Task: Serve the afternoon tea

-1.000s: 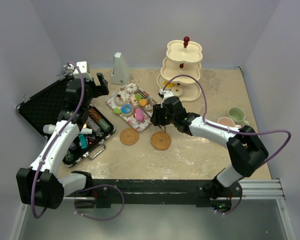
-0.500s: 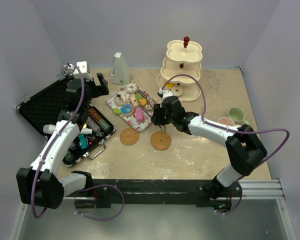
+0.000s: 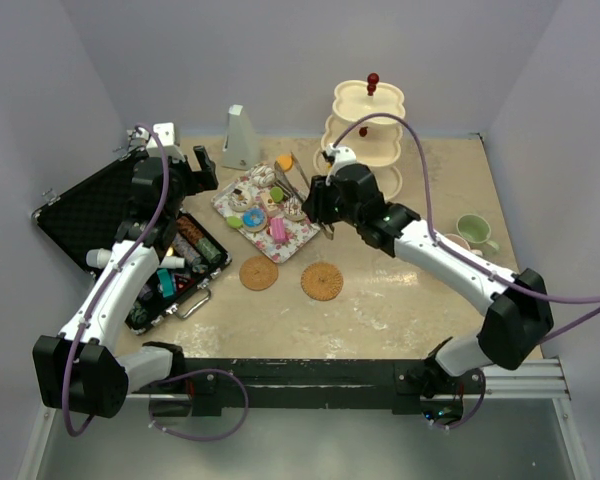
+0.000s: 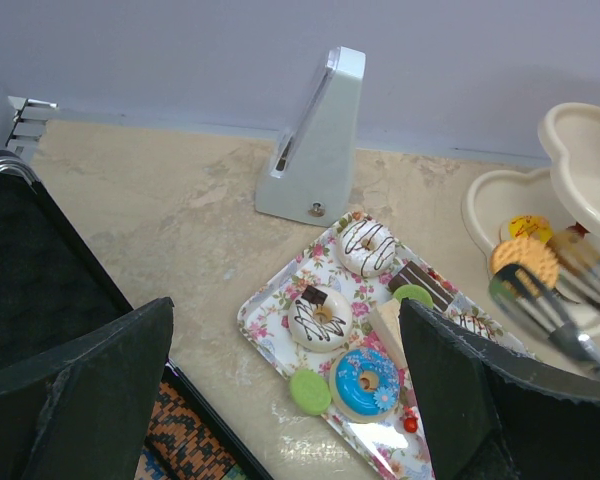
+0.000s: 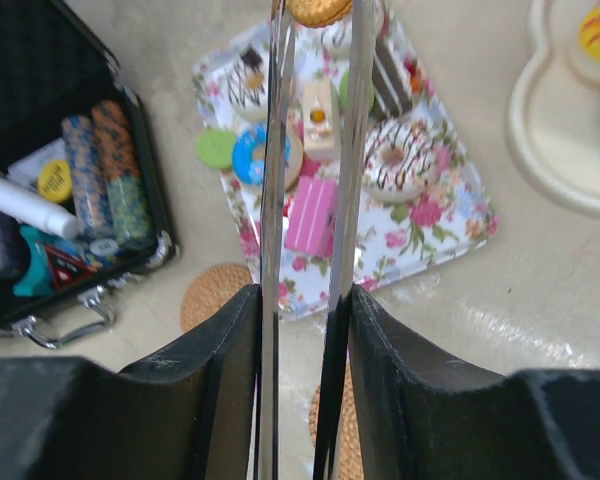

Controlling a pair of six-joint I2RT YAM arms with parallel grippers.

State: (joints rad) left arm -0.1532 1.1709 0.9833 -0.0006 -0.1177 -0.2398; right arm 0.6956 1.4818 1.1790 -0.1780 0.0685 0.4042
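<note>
Right pincer (image 5: 302, 310) closed narrow on a pair of metal tongs (image 5: 276, 150), both blades pressed between my fingers. A round golden cookie (image 3: 284, 162) is pinched at the tongs' tips. It looks lifted clear, over the far end of the flowered tray (image 3: 302, 243) and just short of the tiered stand (image 3: 370, 120). Left pincer (image 4: 285, 340) spread wide, holding nothing, hanging over the edge of the open black case (image 3: 80, 215) beside the tray. Progress, as I judge it: early. The stand's bottom tier carries a yellow sweet (image 4: 525, 228) and what may be one more piece beside it. I cannot make out anything on the two upper tiers from here. Most of the spread sits on the tray: iced donuts (image 4: 320, 318), a blue one, a pink cake (image 5: 310, 212), green rounds, a chocolate slice. So the cookie in the tongs is one of the first few to go across, and it is not yet set down. The two woven coasters (image 3: 322, 281) lie bare on the counter (image 3: 400, 310) near the tray's front edge. The green mug (image 3: 473, 230) and the pink mug (image 3: 452, 241), the latter partly behind my right arm, stand off to the right, well apart from the coasters. Left to do, then: land this cookie on a tier, ferry the rest of the tray, and put the mugs on the coasters.
</note>
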